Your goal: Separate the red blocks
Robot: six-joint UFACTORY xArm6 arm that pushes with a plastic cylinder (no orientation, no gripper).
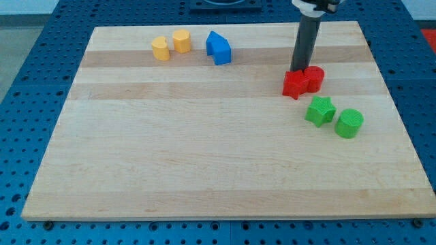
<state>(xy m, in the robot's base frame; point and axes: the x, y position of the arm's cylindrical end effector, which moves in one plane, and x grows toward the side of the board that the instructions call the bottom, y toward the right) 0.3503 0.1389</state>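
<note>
Red blocks, a star and a rounder one, touch near the board's right edge; my tip, a bare rod holding nothing, sits just behind their seam and should wedge between them.

My arm shows only a straight, smooth, dark grey rod beneath a white-and-black collar, ending at my tip.

Red blocks — pale wooden board
</note>
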